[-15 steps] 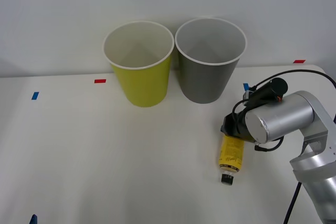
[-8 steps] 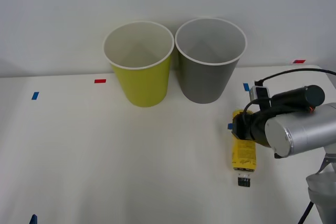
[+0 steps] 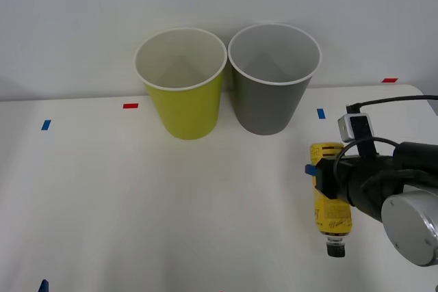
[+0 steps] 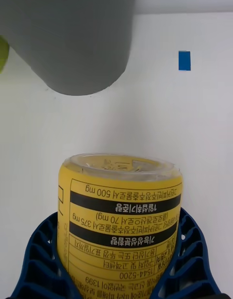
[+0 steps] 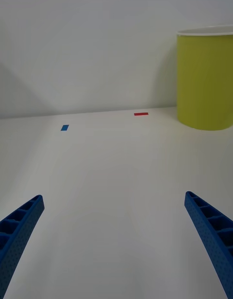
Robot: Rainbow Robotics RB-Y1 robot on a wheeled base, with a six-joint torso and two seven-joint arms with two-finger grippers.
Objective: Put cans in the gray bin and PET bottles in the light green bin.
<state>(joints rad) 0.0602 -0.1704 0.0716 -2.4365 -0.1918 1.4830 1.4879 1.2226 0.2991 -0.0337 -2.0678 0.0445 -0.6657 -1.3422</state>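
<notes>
PET bottle (image 3: 330, 204) count: one, slim, yellow label with black print, black cap pointing toward the robot. Clamped between the blue ribbed fingers (image 4: 194, 260) of the right gripper (image 3: 320, 172) on the right side of the table (image 3: 171, 210), base end toward the bins. Lifted clear of the surface.

Sweeping left to right now. Far left, left gripper (image 5: 116, 240) high over bare table, fingers spread wide at the corners of its wrist view, nothing between them, apparently parked and waiting. Ahead of it, one blue tape mark (image 3: 45, 125) and one red tape mark (image 3: 130, 106) near the table's back edge. Next, one light green bin (image 3: 183, 87), upright, white inside visible and holding nothing. Just beside it on the right, one gray bin (image 3: 274, 80), also upright, pale inside, likewise holding nothing as far as the front view reaches. Further right, another blue tape mark (image 3: 320, 113), then another red one (image 3: 389, 80) at the far back corner.

Progress, as a judgement: early. Grasp secured, drop-off not yet done. Bottle well apart from its target, with the gray bin sitting nearer than the green one, so a carry across to the left and a release over the light green rim left to do. Cans: none seen on the table, so nothing visibly due for the gray bin.

Tally: one bottle, two bins, four tape marks, two grippers.
</notes>
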